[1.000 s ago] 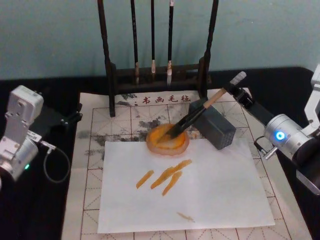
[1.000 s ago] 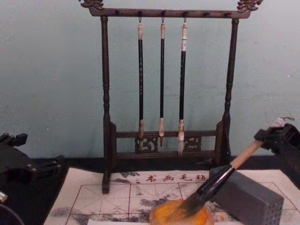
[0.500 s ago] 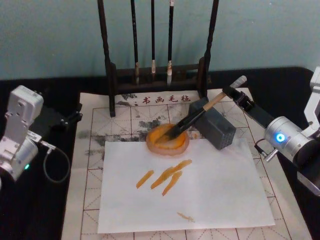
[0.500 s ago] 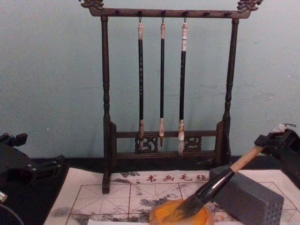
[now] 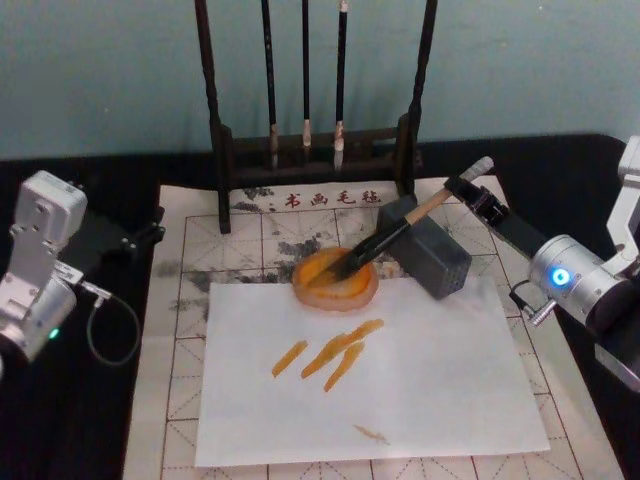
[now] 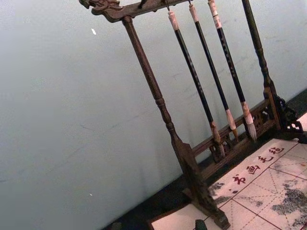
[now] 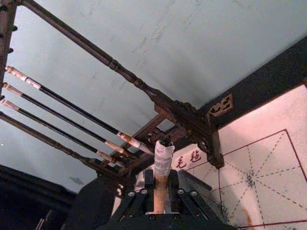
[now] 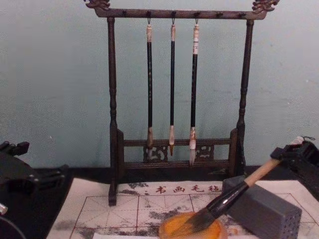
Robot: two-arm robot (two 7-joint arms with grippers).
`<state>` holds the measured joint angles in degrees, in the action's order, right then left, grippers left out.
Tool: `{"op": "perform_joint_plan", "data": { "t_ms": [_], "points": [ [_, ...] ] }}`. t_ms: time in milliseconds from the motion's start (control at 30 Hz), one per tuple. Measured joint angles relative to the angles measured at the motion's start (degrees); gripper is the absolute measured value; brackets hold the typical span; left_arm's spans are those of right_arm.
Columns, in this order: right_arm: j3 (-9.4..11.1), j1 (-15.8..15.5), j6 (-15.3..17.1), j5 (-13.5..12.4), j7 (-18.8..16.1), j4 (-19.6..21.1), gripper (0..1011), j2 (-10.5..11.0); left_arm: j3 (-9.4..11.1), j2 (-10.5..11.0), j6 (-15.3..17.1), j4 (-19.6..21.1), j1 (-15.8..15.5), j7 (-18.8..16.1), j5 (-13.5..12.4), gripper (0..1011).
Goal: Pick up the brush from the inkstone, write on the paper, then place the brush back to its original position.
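Observation:
The brush [image 5: 395, 232] lies slanted, its dark bristles in the orange inkstone [image 5: 318, 290] and its pale handle across a grey block [image 5: 440, 262]. My right gripper [image 5: 468, 190] is shut on the handle's upper end, just below the white cap. In the right wrist view the handle [image 7: 162, 160] sits clamped between the fingers. From the chest the brush [image 8: 229, 199] slopes down from the gripper [image 8: 294, 154] into the inkstone [image 8: 174, 231]. The red-gridded paper [image 5: 190, 260] lies under everything. My left gripper [image 5: 115, 240] rests parked at the paper's left edge.
A white sheet [image 5: 420, 380] with orange strokes covers the paper's middle, in front of the inkstone. A dark wooden rack [image 5: 310, 150] with three thin hanging brushes stands at the back. The grey block [image 8: 264, 211] sits right of the inkstone. The table around the paper is black.
My right gripper has come down and slightly toward me with the brush, so the handle now lies lower over the grey block. The bristles stay in the inkstone. The left arm has not moved.

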<state>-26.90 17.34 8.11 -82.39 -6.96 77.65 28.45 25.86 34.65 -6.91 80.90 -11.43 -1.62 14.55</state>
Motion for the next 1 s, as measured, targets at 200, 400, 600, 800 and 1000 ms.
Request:
{"op": "perform_joint_plan", "data": {
  "t_ms": [200,400,600,800,1000],
  "points": [
    [-0.2,0.2,0.3,-0.3,0.2,-0.2,202,0.2,0.0,0.0,0.0,0.0,0.0,0.0,0.0,1001],
    [-0.3,0.3,0.5,-0.6,0.5,-0.5,202,0.2,0.0,0.0,0.0,0.0,0.0,0.0,0.0,1001],
    [-0.4,0.4,0.6,-0.8,0.8,-0.7,204,0.2,0.0,0.0,0.0,0.0,0.0,0.0,0.0,1001],
    [-0.4,0.4,0.6,-0.7,0.7,-0.7,204,0.2,0.0,0.0,0.0,0.0,0.0,0.0,0.0,1001],
    [-0.4,0.4,0.6,-0.7,0.7,-0.7,204,0.2,0.0,0.0,0.0,0.0,0.0,0.0,0.0,1001]
  ]
}}
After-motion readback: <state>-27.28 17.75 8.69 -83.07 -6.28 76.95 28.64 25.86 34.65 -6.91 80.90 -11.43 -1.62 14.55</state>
